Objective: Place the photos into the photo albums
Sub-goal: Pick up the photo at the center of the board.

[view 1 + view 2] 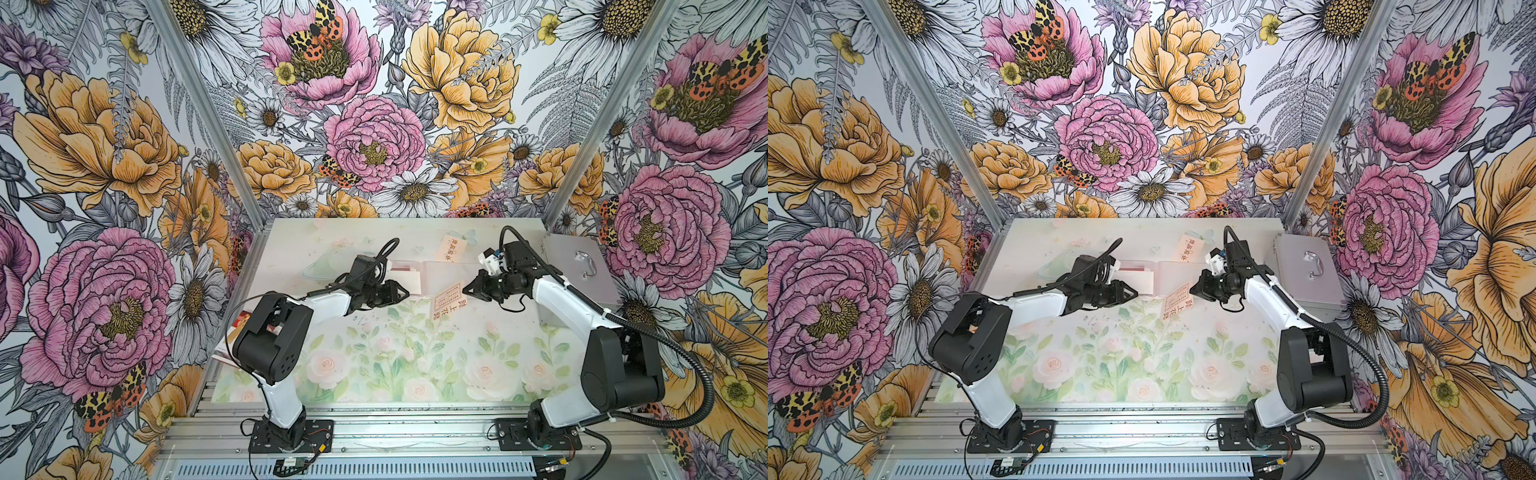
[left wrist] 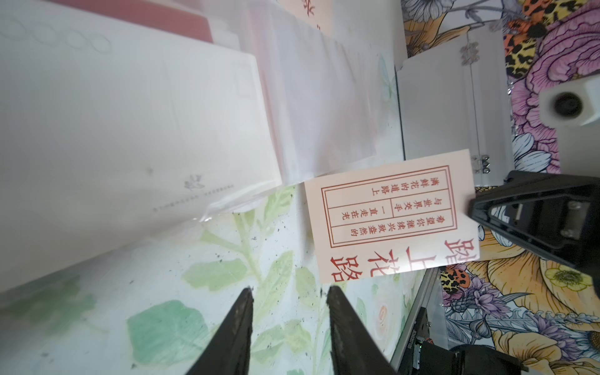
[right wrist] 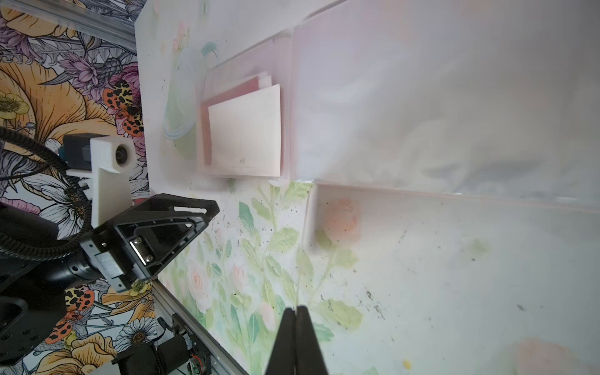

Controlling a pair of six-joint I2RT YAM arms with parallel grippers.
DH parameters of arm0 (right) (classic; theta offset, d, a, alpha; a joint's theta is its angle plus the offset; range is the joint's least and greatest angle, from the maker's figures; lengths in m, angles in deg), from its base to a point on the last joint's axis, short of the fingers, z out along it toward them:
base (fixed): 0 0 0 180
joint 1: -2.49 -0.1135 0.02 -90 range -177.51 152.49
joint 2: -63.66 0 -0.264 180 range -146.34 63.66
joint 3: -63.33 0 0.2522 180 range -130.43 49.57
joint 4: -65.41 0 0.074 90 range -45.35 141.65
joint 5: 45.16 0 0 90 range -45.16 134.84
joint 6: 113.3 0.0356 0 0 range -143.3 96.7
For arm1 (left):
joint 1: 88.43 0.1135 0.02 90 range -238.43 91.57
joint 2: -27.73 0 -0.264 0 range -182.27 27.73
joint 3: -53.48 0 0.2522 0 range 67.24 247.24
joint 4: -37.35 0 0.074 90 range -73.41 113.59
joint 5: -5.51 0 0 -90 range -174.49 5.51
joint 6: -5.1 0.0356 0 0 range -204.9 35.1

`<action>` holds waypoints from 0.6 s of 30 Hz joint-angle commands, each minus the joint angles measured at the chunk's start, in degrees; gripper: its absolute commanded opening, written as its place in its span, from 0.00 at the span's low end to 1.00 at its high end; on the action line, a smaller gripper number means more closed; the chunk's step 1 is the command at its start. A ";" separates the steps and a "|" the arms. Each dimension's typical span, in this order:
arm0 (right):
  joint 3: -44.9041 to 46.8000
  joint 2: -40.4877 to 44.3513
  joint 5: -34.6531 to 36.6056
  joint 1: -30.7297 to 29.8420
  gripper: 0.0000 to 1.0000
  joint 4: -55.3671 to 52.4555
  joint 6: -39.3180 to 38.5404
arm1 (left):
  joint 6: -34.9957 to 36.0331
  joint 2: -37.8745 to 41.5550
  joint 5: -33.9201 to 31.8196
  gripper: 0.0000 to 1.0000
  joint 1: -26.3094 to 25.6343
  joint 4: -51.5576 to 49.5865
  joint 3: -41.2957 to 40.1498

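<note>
**Q:** Count of photos?

**A:** Four that I can separate. One cream photo (image 2: 389, 214), with red characters and a red ruled box, is up off the table (image 1: 395, 353), with my right claw (image 1: 466, 287) closed on its edge. A second cream photo (image 1: 453, 245) lies flat near the table's back edge. In the album (image 1: 440, 274), on the page to my left, a white-faced photo (image 3: 245, 136) overlaps a red photo (image 3: 205, 136). Blurred edges behind them may be more.

**Q:** How many albums? And the left claw (image 2: 289, 292)?

**A:** One album, pale pink, open flat, mid-table beyond both claws. Left claw: jaws parted, empty.
</note>
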 commanded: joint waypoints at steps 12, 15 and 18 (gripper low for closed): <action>-4.96 1.03 -1.21 0.48 0.00 0.98 -2.15 | 3.86 4.09 -0.82 0.41 10.08 -3.52 -0.91; -5.56 0.80 -1.26 0.44 0.00 1.33 -2.30 | 3.84 4.10 -0.53 0.41 11.80 -3.51 -0.93; -6.54 -0.04 -1.41 0.31 0.00 1.93 -2.26 | 4.10 4.37 -0.53 0.41 13.31 -3.55 -0.97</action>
